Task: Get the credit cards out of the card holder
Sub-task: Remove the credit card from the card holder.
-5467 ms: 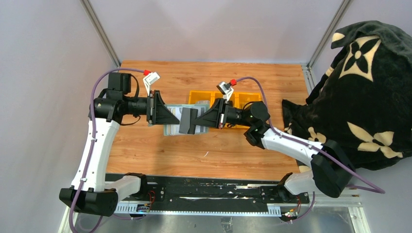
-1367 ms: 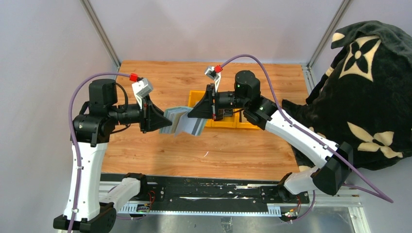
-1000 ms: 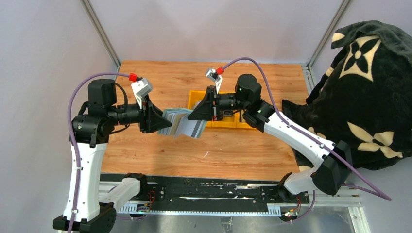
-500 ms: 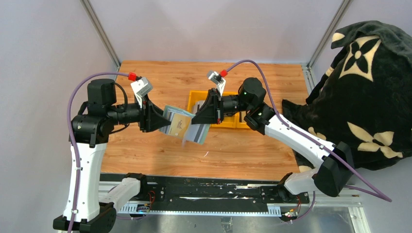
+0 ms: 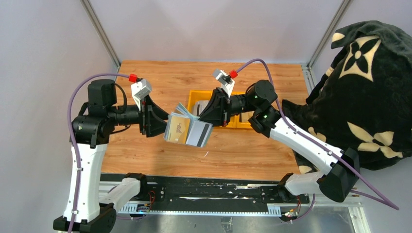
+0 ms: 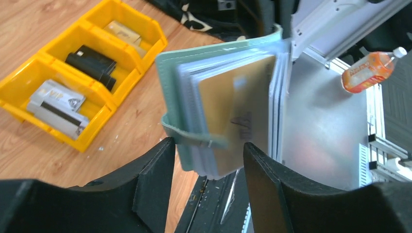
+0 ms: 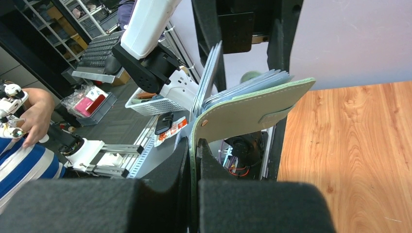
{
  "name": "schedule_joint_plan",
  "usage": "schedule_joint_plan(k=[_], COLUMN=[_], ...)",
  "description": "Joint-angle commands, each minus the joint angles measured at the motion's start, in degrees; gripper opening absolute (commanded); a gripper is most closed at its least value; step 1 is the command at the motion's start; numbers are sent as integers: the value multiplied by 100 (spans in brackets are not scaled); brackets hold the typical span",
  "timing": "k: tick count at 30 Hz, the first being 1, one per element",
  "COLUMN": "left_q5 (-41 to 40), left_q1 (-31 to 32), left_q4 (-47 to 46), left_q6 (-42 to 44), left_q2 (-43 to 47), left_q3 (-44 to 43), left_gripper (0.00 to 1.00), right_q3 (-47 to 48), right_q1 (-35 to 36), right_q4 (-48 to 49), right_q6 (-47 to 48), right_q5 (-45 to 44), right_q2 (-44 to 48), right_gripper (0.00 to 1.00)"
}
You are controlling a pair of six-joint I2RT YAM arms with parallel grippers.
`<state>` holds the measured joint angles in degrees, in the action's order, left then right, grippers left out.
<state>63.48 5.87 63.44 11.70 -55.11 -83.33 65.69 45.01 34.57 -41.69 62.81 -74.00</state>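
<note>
The pale green card holder (image 5: 187, 130) hangs in the air over the table's middle, fanned open. A tan/gold card (image 5: 179, 128) faces up in it, and a silver-grey card with a black stripe (image 5: 200, 136) sticks out at its lower right. My right gripper (image 5: 206, 116) is shut on the holder's green cover (image 7: 252, 114), the jaws (image 7: 194, 143) pinching its edge. My left gripper (image 5: 163, 124) is open; in the left wrist view (image 6: 208, 145) the holder's end (image 6: 170, 82) with the gold card (image 6: 238, 107) sits just beyond the wide-apart fingertips, touching neither.
A yellow three-compartment bin (image 5: 197, 95) stands behind the grippers; it holds a silver card (image 6: 53, 104), a black card (image 6: 91, 62) and a tan card (image 6: 121, 33). A black flowered blanket (image 5: 364, 87) lies at the right. The black base rail (image 5: 209, 191) runs along the near edge.
My right gripper has turned the holder, so its pockets now face up and the gold and striped cards show. My left arm has hardly moved.
</note>
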Motion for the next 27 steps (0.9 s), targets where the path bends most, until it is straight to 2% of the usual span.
schedule_joint_plan(k=[1, 5, 9, 12, 15, 17, 21, 27], left_q5=[586, -326, -1219, -1628, -2196, -2064, -1025, 192], left_q1=[37, 37, 20, 20, 20, 20, 20, 20], left_q4=[-68, -44, -494, -1304, -1941, -1871, -1515, -1473], left_q6=[195, 486, 154, -342, -631, -498, -666, -1132], left_q2=[97, 72, 190, 494, 850, 891, 742, 665], left_q3=[1, -176, -315, -142, -14, -117, -339, 127], left_gripper=[58, 62, 76, 93, 99, 100, 100, 100], right_q3=[244, 468, 718, 857, 920, 950, 1056, 1150], right_q1=[53, 51, 51, 51, 51, 51, 52, 58], right_q4=[-200, -958, -1712, -2014, -2118, -2163, -2269, -2093], right_q6=[364, 893, 1397, 1594, 1671, 1701, 1762, 1545], right_q5=[136, 175, 88, 68, 58, 56, 77, 130], right_q2=[246, 365, 404, 387, 386, 378, 343, 292], right_gripper=[0, 0, 0, 0, 0, 0, 0, 0])
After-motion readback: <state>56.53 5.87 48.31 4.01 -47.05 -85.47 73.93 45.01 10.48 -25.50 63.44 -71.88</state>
